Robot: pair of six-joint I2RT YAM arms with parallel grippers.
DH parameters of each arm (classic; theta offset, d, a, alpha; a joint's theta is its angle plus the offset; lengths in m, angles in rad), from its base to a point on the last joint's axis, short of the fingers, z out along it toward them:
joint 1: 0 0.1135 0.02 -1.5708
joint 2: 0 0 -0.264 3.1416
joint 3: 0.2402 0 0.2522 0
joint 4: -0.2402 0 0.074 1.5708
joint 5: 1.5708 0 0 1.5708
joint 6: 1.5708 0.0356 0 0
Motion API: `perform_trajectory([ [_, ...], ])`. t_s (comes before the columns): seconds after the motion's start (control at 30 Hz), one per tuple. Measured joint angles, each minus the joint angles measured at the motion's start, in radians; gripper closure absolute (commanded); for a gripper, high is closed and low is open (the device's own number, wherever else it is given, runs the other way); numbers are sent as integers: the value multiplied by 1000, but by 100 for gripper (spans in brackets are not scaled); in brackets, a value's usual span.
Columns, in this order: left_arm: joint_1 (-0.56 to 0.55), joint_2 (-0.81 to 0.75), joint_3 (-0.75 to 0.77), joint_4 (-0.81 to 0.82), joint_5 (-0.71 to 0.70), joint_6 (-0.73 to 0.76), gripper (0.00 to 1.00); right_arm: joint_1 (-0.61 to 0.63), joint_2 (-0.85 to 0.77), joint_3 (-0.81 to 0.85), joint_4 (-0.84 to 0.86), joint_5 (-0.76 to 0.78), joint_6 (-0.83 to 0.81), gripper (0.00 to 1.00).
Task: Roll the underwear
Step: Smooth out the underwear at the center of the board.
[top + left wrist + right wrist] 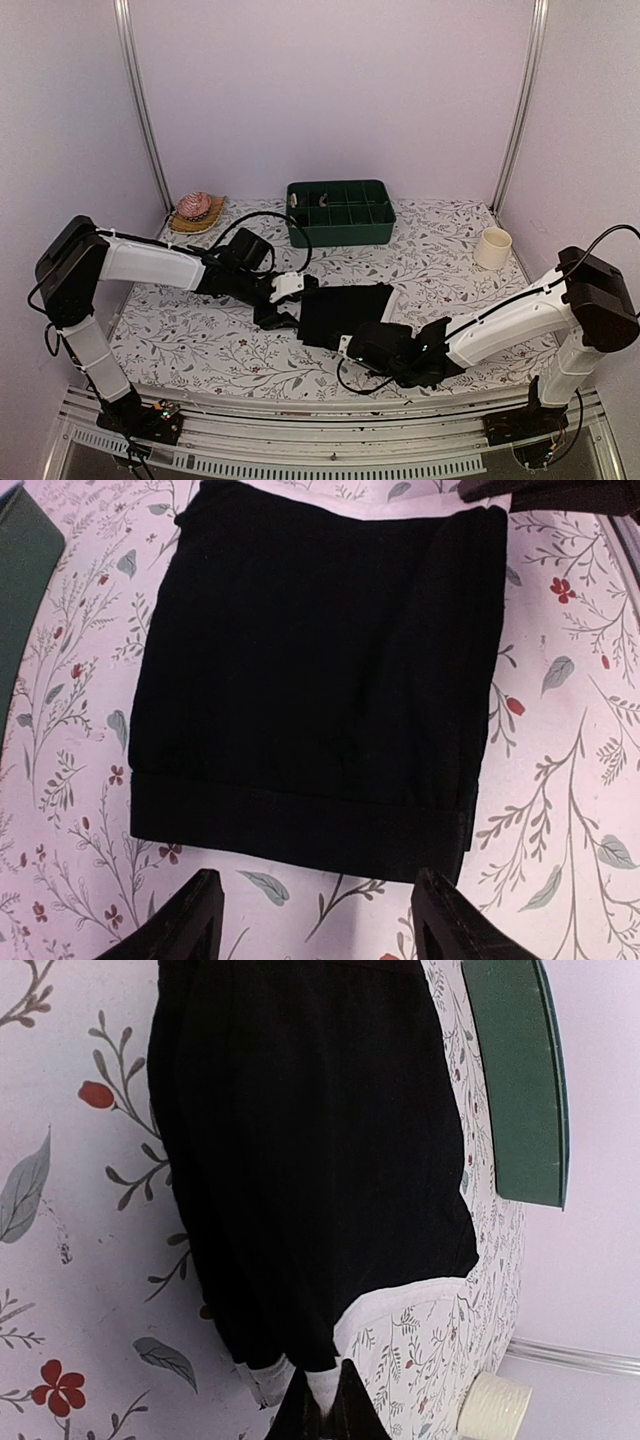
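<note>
At the right gripper: pressed tight together, pinching the pale hem at the near right corner of the underwear. Low down, right by the table.

At the left gripper: spread wide, holding nothing. Just beside the left edge of the underwear, by its wide band, a little short of it. Flowery cloth showing in the gap.

Between the two grippers: the underwear, black and plain, lying flat and folded into a neat block. In the middle of the table, a bit to the near side. A small pale strip peeking out at its right edge.

Further out, at the far middle of the table: a green tray with many little boxes inside, well apart from the underwear. Something dark with a white bit in one far left box, too small to tell what. Near the tray's left side: a black cable, looping up from the left arm.

At the far right corner: a cream cup, upright. At the far left corner: a pink lumpy thing sitting on a flat brown mat.

Across the near right of the table: the right arm, stretched low. All around: pale purple walls.
</note>
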Motion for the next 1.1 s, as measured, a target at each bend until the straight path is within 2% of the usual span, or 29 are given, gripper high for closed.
perform_trajectory([
  [0.37, -47, -15, -38, 21, -3, 11, 30, -23, -10, 36, -29, 32, 31, 98],
  [0.53, -114, -18, -63, 54, -66, 8, 30, -46, -10, 37, -33, 42, 50, 98],
  [0.73, -138, -4, -54, 84, -108, -1, 30, -54, -10, 37, -40, 51, 66, 98],
  [0.83, -142, 7, -50, 82, -117, 1, 31, -55, -16, 37, -49, 51, 75, 97],
  [0.9, -146, 19, -45, 77, -117, 4, 37, -55, -21, 37, -60, 48, 80, 97],
  [1.0, -150, 50, -30, 55, -107, 16, 41, -51, -21, 37, -77, 34, 91, 94],
  [1.1, -150, 79, -19, 30, -91, 30, 41, -42, -21, 37, -105, 12, 105, 83],
])
